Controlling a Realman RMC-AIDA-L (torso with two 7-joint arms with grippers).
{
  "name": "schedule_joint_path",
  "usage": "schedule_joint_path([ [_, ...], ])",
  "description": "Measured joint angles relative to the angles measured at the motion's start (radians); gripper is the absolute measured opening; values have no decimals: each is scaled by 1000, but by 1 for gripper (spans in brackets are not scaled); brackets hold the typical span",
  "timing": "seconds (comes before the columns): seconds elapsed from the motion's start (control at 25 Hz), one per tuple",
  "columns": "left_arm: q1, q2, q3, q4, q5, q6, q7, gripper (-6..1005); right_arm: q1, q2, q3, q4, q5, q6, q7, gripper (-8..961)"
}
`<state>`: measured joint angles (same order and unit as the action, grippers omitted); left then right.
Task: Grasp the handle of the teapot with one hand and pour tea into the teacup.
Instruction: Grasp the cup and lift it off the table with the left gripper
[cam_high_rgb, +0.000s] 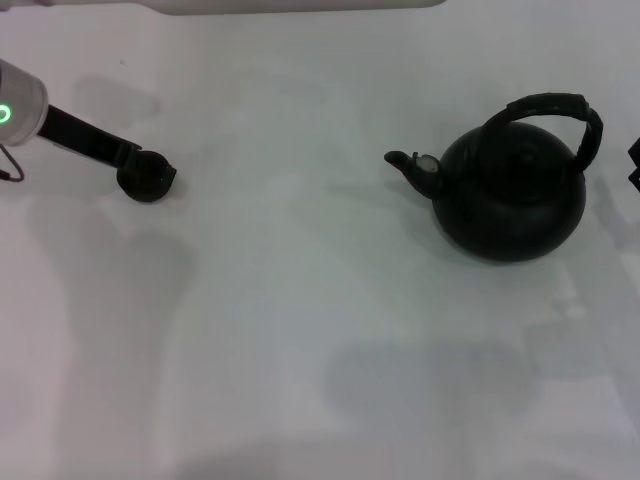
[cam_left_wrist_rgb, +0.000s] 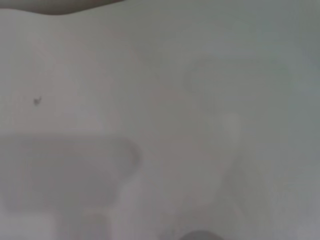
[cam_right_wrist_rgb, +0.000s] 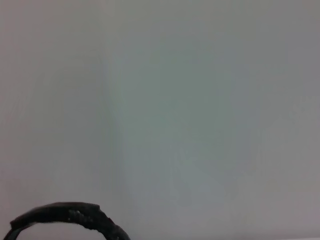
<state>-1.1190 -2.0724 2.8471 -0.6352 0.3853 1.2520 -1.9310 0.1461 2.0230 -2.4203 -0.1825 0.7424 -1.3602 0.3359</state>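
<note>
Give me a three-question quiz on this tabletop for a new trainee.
1. True or false: the teapot lies tipped on its side.
2. Which way does the spout point? A) toward the robot's left B) toward the robot's right C) straight at the robot
3. Fill in: the handle arches over the teapot's ____.
Key: 1 false, it stands upright; 2 A; 3 top.

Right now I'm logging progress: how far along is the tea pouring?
Nothing is poured yet. The round matte black teapot stands upright on the white table, its arched black handle ungrasped. The left gripper sits at the tiny black teacup. The right gripper barely shows at the edge. Grasping, carrying and pouring remain.
</note>
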Motion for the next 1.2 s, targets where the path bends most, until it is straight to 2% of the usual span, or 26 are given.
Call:
schedule_joint_path([
  [1.2,-1,3,0,16,21,-18,-26,776,0,0,3,0,0,4,0,874],
])
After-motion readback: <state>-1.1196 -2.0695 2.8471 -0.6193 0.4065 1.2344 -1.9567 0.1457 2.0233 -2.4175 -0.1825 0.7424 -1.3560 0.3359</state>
